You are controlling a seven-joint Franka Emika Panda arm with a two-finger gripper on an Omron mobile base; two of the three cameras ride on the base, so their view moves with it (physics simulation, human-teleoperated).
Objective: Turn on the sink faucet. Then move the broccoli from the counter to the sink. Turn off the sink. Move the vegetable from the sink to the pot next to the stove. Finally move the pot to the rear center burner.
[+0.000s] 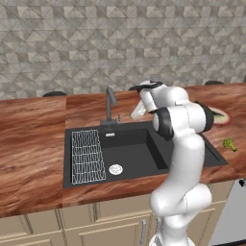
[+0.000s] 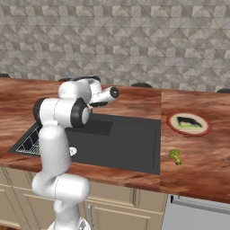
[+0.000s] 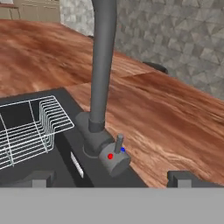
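While closing on the faucet [image 3: 103, 65], hovers with claw [image 3: 113, 177] spread wide and grasping nothing, fingertips [image 3: 41, 178] low in the hand view, either side of the valve body. Step in hand judged as turning on the water: no stream visible yet. Small lever [image 3: 119, 142] sits just above the round cap with red and blue dots, lower centre of hand view; needs a push or a pinch on that stub, not on the tall spout. Best to advance a little more, centre the lever between the tips, then swing it sideways without dragging against the spout base. Wire rack [image 3: 30, 127] at left of hand view, apart from the tips, worth avoiding. Broccoli [image 2: 175, 156] lies on the desk [image 2: 197, 152], lower right of right base view, just right of the sink [image 2: 126, 143], below the plate [image 2: 188, 123].
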